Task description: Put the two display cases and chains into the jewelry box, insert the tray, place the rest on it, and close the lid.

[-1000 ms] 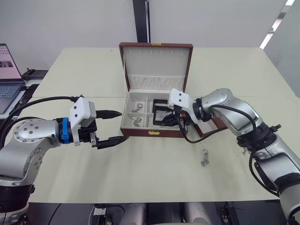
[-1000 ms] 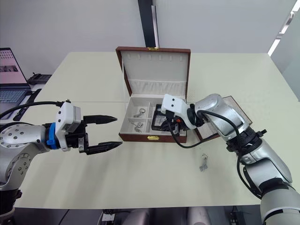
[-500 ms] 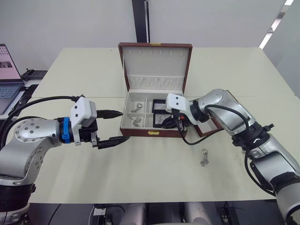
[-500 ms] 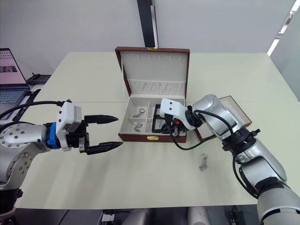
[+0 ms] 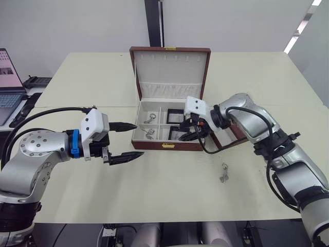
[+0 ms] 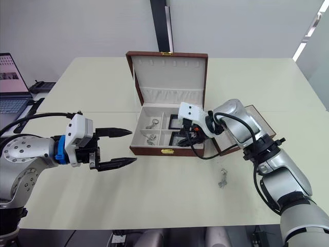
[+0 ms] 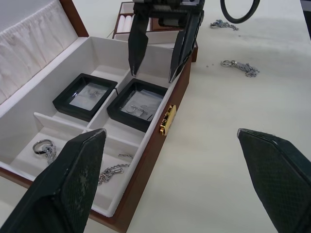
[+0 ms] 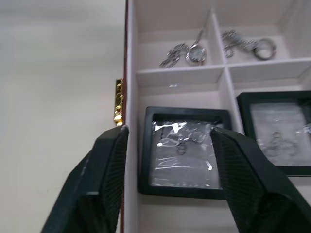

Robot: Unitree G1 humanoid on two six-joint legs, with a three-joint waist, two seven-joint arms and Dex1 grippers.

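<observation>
Cream table (image 5: pixel 169 195): both display cases (image 7: pixel 140 103) lie in the jewelry box (image 5: pixel 154 145). Right gripper (image 7: pixel 156 51) hovers released above them; left gripper (image 5: pixel 128 140) released too. Risk: spread fingers clipping the box wall on withdrawal.

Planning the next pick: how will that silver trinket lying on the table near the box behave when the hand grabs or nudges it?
The trinket looks like a ring with short links, so it will likely flop and dangle rather than stay stiff. It seems small and thin, probably light, lying flat on the table, so pinching it may be fiddly. Pushed, it would likely slide, not roll.
</observation>
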